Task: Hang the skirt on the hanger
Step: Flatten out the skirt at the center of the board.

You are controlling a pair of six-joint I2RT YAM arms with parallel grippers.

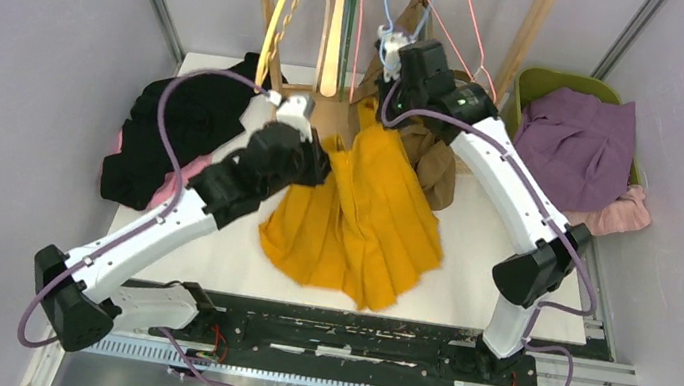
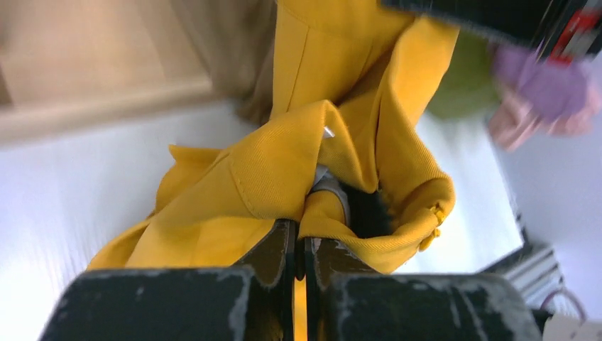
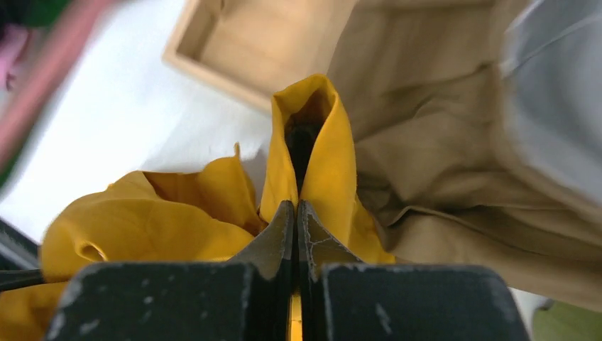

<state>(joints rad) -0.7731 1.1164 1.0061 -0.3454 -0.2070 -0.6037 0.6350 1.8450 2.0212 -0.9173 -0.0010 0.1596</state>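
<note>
Left tool (image 2: 299, 234): you have it pressed together on a fold of the yellow skirt (image 2: 270, 170), close to the waistband. Right tool (image 3: 295, 213): likewise pinched on the skirt, with a narrow loop of cloth standing up just ahead of its tips.

Finding: the two grips sit apart on the upper edge. I judge this is meant to lift the waist off the bench (image 1: 208, 255) and stretch it so a hanger can take it. The hem lies fanned on the bench behind both tools, towards the arm bases, so the garment is only partly raised.

Hangers: several hang beyond and above the right tool, among them a pink wire hanger (image 1: 472, 30). You cannot tell from these views which one is intended. The skirt is on none of them.

Obstruction: a brown garment (image 3: 440, 142) lies just to the right of the right tool, touching the skirt. It may get dragged along.

Containers: a green bin (image 1: 576, 83), well to the right of the right tool, holds a purple garment (image 1: 577, 145). A pink garment (image 1: 623, 212) spills over the bin's near edge. A shallow wooden tray (image 3: 234, 42) sits ahead of the right tool, its contents largely out of view.

Other: a black garment (image 1: 175, 129) is heaped to the left of the left tool.
</note>
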